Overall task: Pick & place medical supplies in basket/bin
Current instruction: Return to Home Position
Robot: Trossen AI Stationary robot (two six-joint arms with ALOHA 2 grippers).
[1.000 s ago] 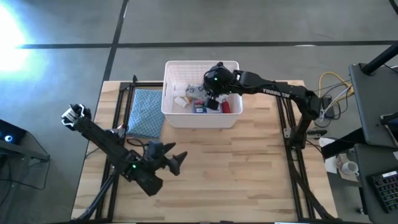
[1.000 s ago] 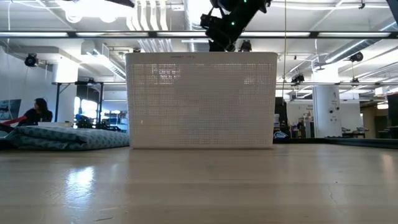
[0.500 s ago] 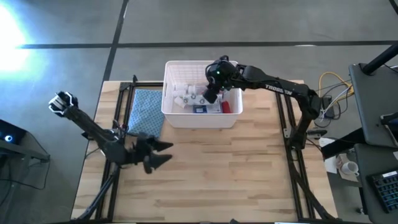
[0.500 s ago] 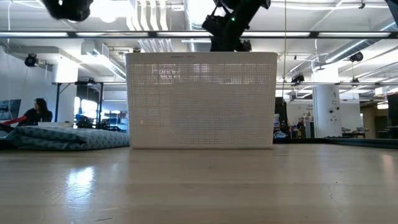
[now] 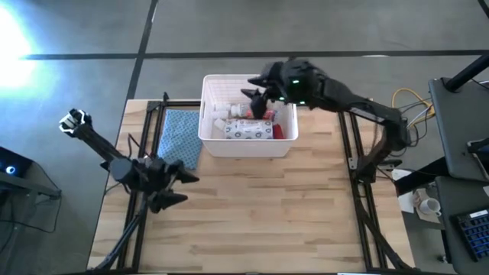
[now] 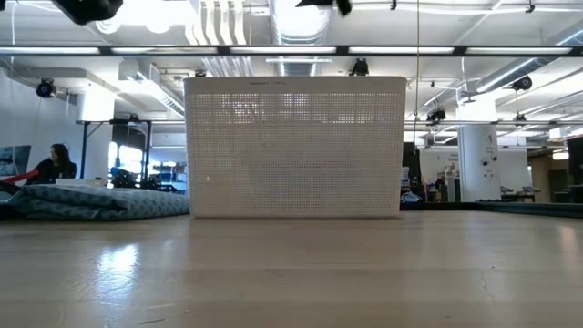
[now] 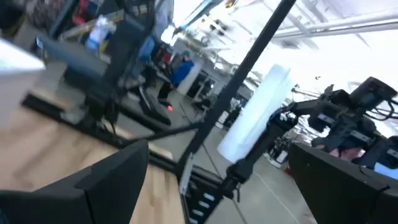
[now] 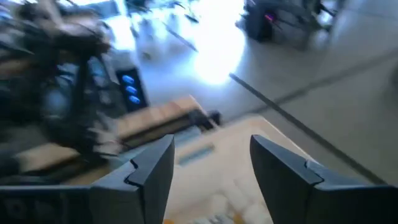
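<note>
The white bin [image 5: 284, 150] stands at the table's far middle; the low view shows its perforated near wall [image 6: 294, 146]. Supplies lie inside it: white bottles [image 5: 223, 114], a grey-white pack [image 5: 248, 131] and a red box [image 5: 280, 130]. My right gripper [image 5: 258, 99] hovers above the bin's far part, open, with nothing between its fingers [image 8: 211, 143]. My left gripper [image 5: 182, 188] is open and holds nothing at the table's left side, near the blue cloth [image 5: 179, 137]; its fingers stand wide apart in the left wrist view [image 7: 217, 155].
Black frame rails run along the table's left [image 5: 147, 153] and right [image 5: 353, 149] sides. Bare wood [image 5: 260, 218] spreads between the bin and the near edge. The blue cloth [image 6: 100, 202] lies left of the bin. A person [image 6: 56, 162] sits far off in the room.
My right gripper has risen out of the bin and now stands clear above it; the grey-white pack now lies nearer the bin's near side. My left gripper has drawn back toward the table's left edge and tipped up from pointing down to about level.
</note>
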